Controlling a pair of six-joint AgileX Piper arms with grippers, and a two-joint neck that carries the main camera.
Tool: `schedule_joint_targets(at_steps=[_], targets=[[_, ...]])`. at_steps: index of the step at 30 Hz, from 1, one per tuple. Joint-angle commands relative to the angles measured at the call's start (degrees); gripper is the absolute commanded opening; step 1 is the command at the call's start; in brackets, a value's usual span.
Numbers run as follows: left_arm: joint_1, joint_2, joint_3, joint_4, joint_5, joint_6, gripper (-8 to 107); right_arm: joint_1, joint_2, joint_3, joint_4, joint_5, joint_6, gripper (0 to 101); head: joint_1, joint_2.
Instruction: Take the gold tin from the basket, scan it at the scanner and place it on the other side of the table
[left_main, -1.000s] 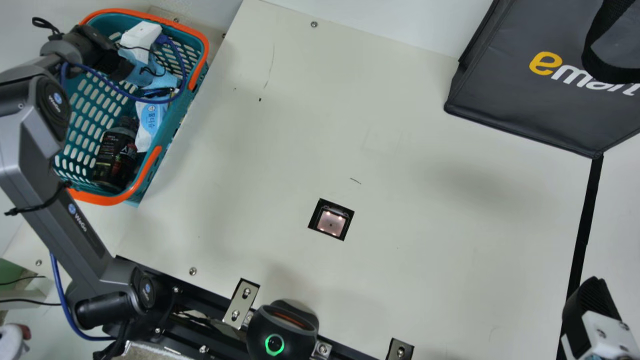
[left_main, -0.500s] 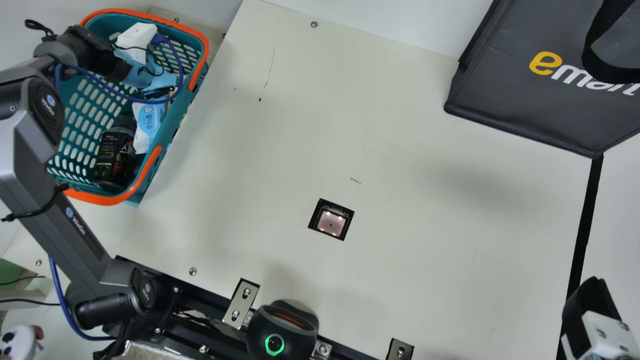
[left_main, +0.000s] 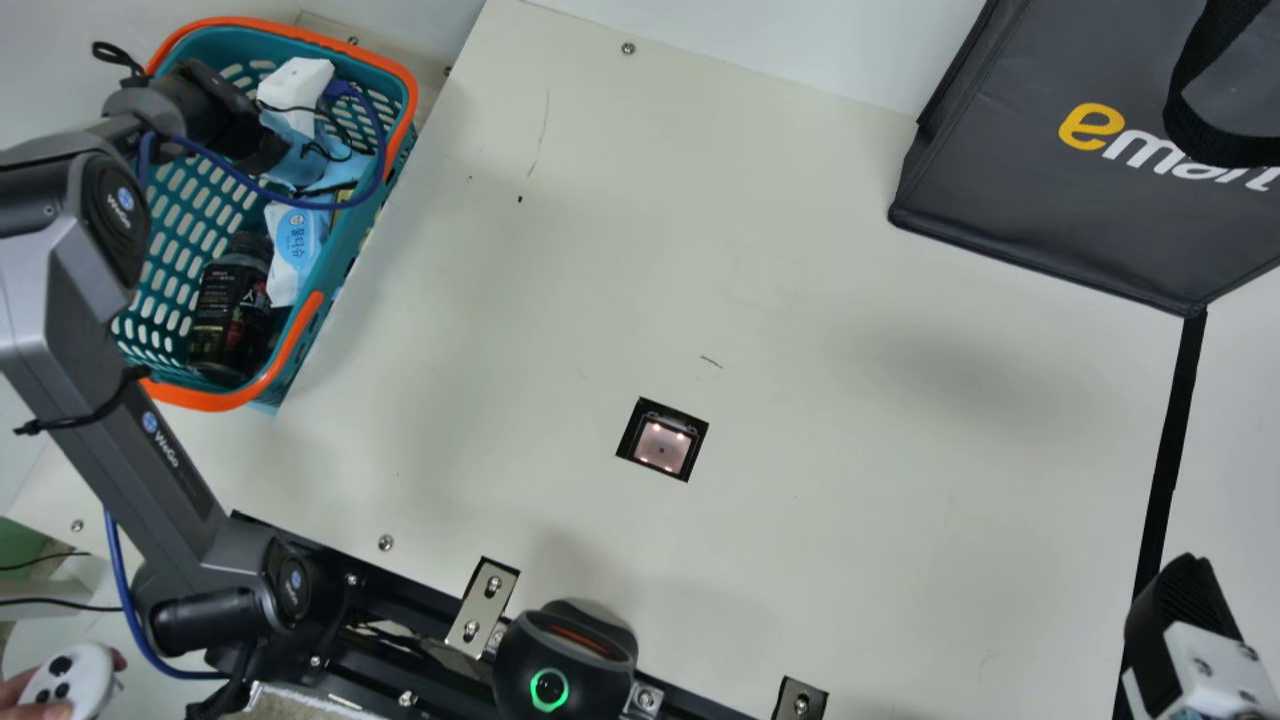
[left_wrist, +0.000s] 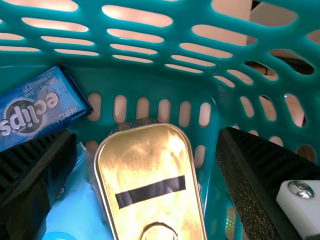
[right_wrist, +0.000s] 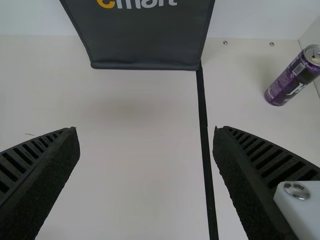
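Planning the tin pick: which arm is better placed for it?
Left, I'd say: the left gripper is in the basket, open around the gold tin. The right gripper is open over the table's far side.

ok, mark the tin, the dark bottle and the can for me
Tin (left_wrist: 145, 159): left wrist view, bare gold of its face, beside the black strip.
Bottle (left_main: 230, 312): main view, its dark label.
Can (right_wrist: 289, 85): right wrist view, its side.
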Motion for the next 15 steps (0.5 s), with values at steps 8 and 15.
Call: schedule_joint_targets(at_steps=[8,15], targets=[[-0.87,-0.39,1.12,0.56,-1.65,-2.58,50,0.00,0.00,0.00,0.00,0.00,0.00,95,-1.66,0.14],[-0.44,-3.52,2.68,-2.61,-1.62,-2.12,3,0.00,0.00,0.00,0.00,0.11,0.00,95,-1.66,0.14]])
